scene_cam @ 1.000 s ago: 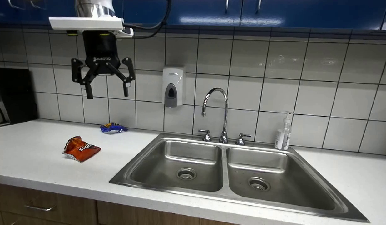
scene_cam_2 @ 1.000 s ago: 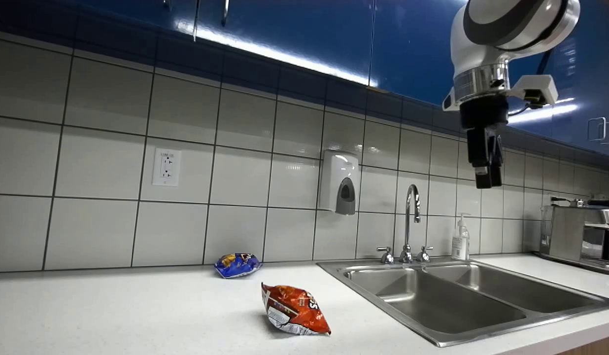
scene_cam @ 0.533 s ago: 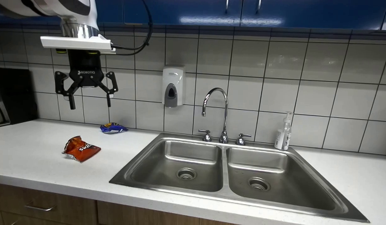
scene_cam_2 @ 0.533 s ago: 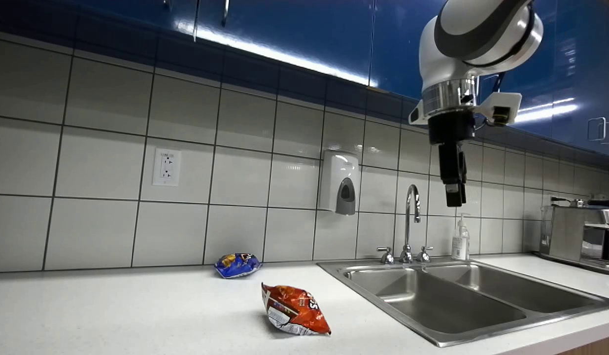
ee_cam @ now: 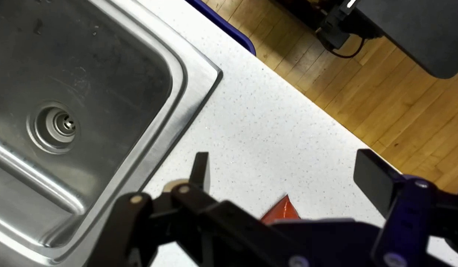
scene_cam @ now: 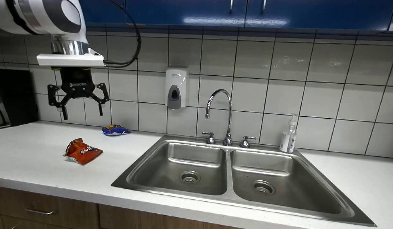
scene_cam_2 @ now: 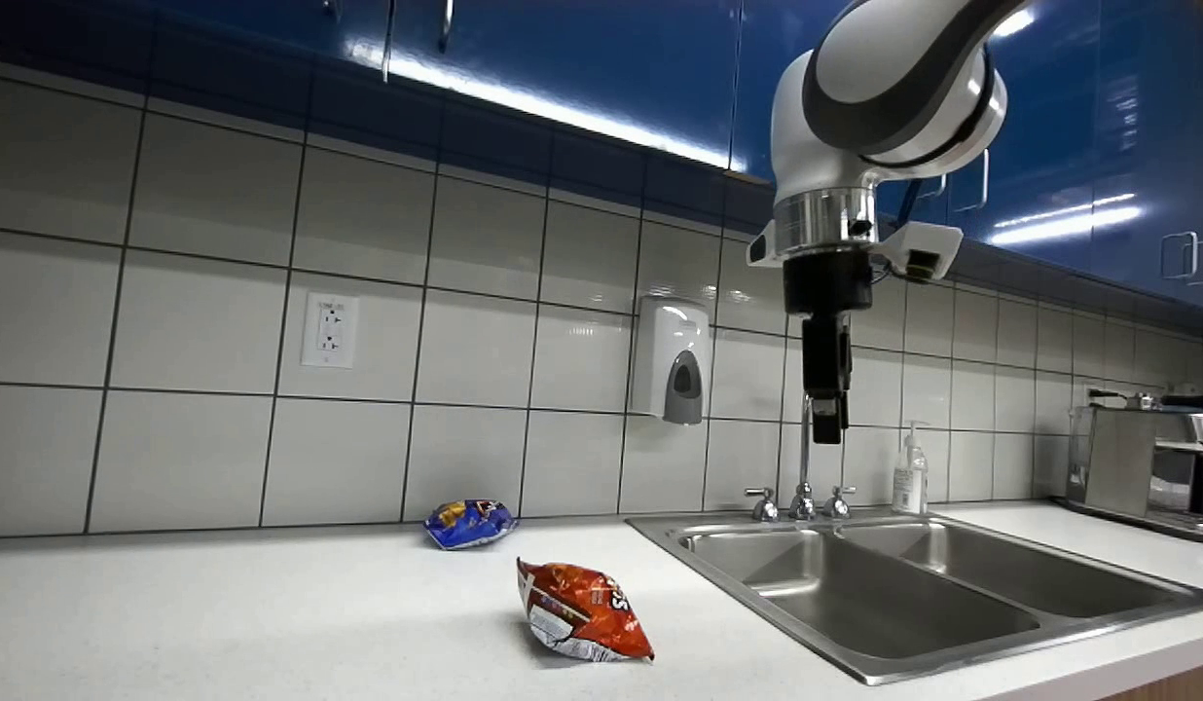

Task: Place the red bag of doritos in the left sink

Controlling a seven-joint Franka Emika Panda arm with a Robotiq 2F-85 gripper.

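Observation:
The red Doritos bag (scene_cam: 83,152) lies crumpled on the white counter beside the sink; it also shows in an exterior view (scene_cam_2: 584,615). In the wrist view only a corner of the bag (ee_cam: 282,212) shows; the gripper body hides the rest. The left sink basin (scene_cam: 158,178) holds nothing that I can see; a basin (ee_cam: 114,85) also shows in the wrist view. My gripper (scene_cam: 83,115) is open with nothing between its fingers (ee_cam: 375,181). It hangs high above the counter, apart from the bag, and shows in an exterior view (scene_cam_2: 828,433).
A blue snack bag (scene_cam: 115,130) lies by the tiled wall behind the red bag. The faucet (scene_cam: 230,117) rises behind the sinks, with a pump bottle (scene_cam: 288,138) at its side. A soap dispenser (scene_cam: 176,89) hangs on the wall. Blue cabinets (scene_cam: 196,12) overhang the counter.
My gripper has come down and moved across toward the red bag's side of the counter, staying open. The bags have not moved.

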